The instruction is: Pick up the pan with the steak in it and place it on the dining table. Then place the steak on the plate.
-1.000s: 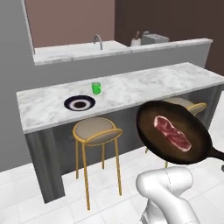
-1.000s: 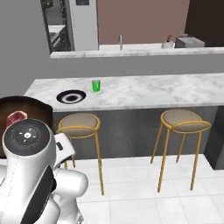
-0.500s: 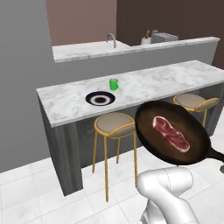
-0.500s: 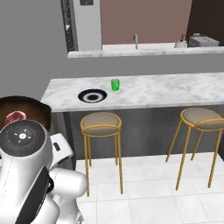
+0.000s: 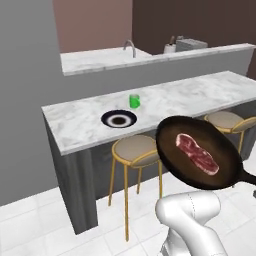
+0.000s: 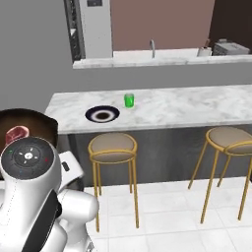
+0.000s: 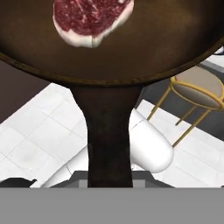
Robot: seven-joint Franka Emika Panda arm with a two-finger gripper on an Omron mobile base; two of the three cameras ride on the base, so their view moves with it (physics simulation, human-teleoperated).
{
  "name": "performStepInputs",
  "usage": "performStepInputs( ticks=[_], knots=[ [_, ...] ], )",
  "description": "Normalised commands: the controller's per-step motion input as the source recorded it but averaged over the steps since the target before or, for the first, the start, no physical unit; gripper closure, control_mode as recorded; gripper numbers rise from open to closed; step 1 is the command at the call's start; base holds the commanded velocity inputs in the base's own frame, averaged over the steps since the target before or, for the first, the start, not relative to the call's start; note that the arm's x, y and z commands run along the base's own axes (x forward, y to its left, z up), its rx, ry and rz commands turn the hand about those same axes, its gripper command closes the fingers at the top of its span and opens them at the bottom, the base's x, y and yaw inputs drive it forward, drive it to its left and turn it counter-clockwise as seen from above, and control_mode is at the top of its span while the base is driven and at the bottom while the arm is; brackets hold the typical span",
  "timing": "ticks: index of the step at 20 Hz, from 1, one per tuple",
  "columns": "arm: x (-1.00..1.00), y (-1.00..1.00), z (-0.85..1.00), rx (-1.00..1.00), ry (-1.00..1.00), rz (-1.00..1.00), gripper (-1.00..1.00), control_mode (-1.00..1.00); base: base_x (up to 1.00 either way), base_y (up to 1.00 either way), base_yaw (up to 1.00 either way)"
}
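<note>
The dark pan [image 5: 200,152] hangs in the air in front of the stools, held tilted, with the red steak [image 5: 196,153] lying flat in it. Its black handle [image 7: 109,140] runs down into my gripper [image 7: 109,183], which is shut on it. From the right base view the pan [image 6: 24,123] and steak [image 6: 17,132] peek out behind my arm. The navy-rimmed plate [image 5: 119,119] sits on the marble dining table [image 5: 190,97] near its left end, also seen from the right as plate [image 6: 102,114] on table [image 6: 197,106].
A green cup [image 5: 134,101] stands just behind the plate. Two gold-legged stools [image 5: 135,150] [image 5: 227,120] stand under the table's overhang. Behind is a higher counter with a faucet [image 5: 130,47]. White tiled floor lies in front.
The whole scene has shifted and grown in both base views, so the base has driven and turned toward the table. The pan with the steak stays held in the same place relative to the arm.
</note>
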Motion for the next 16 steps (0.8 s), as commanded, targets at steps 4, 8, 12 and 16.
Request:
performStepInputs(
  ticks=[4, 8, 12, 16],
  knots=[
    [0.0, 0.0, 0.0, 0.0, 0.0, 0.0, 1.0, 1.0, 0.85, 0.43, -0.06],
    [0.0, 0.0, 0.0, 0.0, 0.0, 0.0, 1.0, 1.0, 0.87, 0.55, -0.08],
    [0.0, 0.0, 0.0, 0.0, 0.0, 0.0, 1.0, 1.0, 0.69, 0.58, -0.09],
    [0.0, 0.0, 0.0, 0.0, 0.0, 0.0, 1.0, 1.0, 0.45, 0.42, -0.06]
  ],
)
